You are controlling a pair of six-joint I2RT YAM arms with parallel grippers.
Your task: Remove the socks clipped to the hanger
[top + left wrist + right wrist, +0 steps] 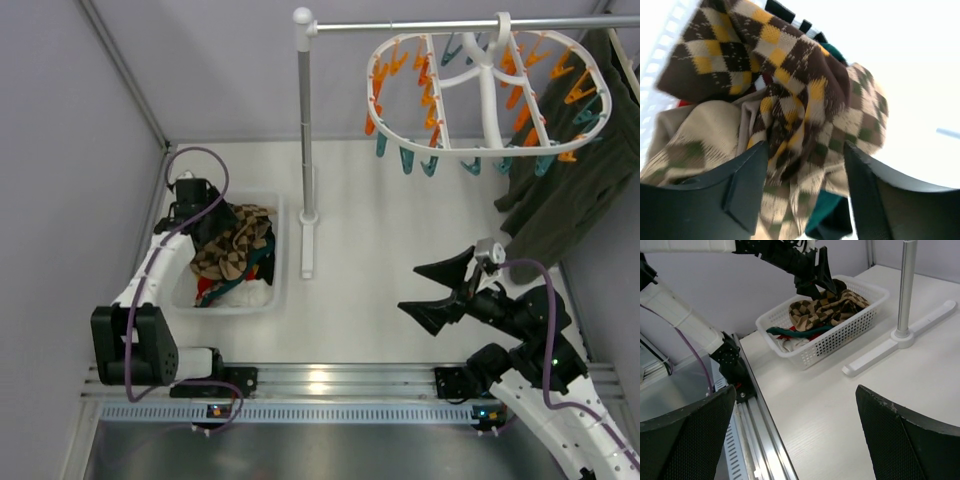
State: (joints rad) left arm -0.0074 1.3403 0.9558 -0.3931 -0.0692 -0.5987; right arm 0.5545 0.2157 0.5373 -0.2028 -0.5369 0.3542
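Observation:
The brown and tan argyle socks [237, 248] lie heaped in a white basket [276, 292] at the left. They fill the left wrist view [790, 100] and also show in the right wrist view [827, 307]. My left gripper [222, 226] hangs over the heap, jaws open, with sock fabric showing in the gap between its fingers [747, 180]. The white oval hanger [490, 100] with orange and teal clips hangs at the upper right, and I see no socks on it. My right gripper [410, 288] is open and empty above the table, well below the hanger.
The grey pole rack [305, 150] stands mid-table, its white foot [308, 250] beside the basket. A dark green garment [570, 180] hangs at the far right. Red and teal socks [790, 332] lie under the argyle ones. A metal rail [320, 380] runs along the near edge.

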